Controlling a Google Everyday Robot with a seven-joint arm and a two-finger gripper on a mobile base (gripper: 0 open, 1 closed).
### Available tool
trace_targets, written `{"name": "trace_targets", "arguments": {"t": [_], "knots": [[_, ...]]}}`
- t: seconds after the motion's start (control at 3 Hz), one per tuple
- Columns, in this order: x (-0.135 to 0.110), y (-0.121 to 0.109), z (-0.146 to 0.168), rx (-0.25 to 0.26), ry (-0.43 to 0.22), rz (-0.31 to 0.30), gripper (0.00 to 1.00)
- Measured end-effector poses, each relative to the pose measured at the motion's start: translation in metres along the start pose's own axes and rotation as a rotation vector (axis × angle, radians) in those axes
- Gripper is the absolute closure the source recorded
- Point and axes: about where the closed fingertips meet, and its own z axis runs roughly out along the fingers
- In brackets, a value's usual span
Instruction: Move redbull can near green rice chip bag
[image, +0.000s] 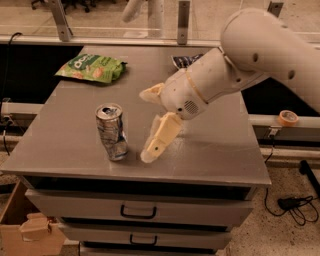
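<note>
The redbull can, silver and blue with a dented body, stands upright near the front left of the grey cabinet top. The green rice chip bag lies flat at the back left, well apart from the can. My gripper is open just to the right of the can, low over the top. One cream finger points down beside the can. The other finger sits higher and further back. Nothing is held.
A dark blue-and-white snack bag lies at the back, partly hidden by my arm. Drawers are below the front edge. A tape roll sits on a ledge to the right. A cardboard box stands on the floor at left.
</note>
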Motion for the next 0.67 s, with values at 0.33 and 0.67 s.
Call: {"name": "trace_targets", "arguments": {"t": [0.33, 0.67], "knots": [[-0.022, -0.001, 0.036, -0.057, -0.142, 0.016, 0.0], [-0.037, 0.003, 0.06, -0.113, -0.291, 0.088, 0.18]]}}
